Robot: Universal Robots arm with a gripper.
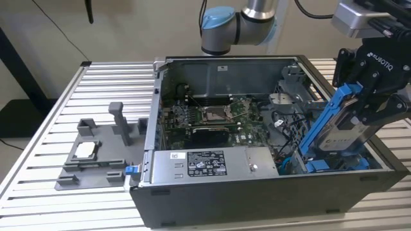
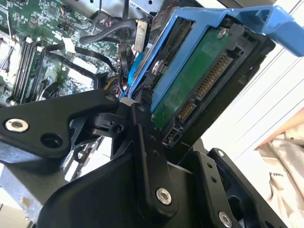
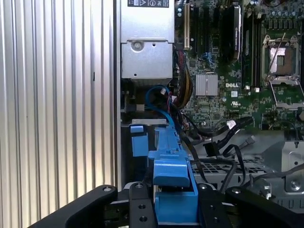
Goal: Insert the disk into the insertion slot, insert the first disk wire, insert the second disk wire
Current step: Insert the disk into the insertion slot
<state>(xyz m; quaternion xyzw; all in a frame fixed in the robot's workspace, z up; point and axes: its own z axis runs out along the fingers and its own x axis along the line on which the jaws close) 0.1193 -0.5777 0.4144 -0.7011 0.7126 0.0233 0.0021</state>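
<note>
My gripper [image 1: 363, 103] is shut on the disk [image 1: 339, 134], a silver drive with a white label in a blue carrier. I hold it steeply tilted over the open computer case's side at the exterior view's right. Its lower end reaches down toward the insertion slot [image 1: 324, 166], a dark cage with blue parts in the case's near corner. In the second wrist view the disk's [image 2: 190, 90] green circuit board and connector sit between the black fingers [image 2: 145, 152]. In the first wrist view the carrier [image 3: 171, 173] points into the case from the gripper [image 3: 173, 209]. Loose black wires [image 3: 223, 137] lie beside it.
A silver power-supply box [image 1: 205, 166] stands next to the slot, with the motherboard [image 1: 212, 115] behind it. A grey fixture [image 1: 96, 154] lies on the slatted table [image 1: 38, 144] at the exterior view's left. The arm's base [image 1: 237, 24] rises behind the case.
</note>
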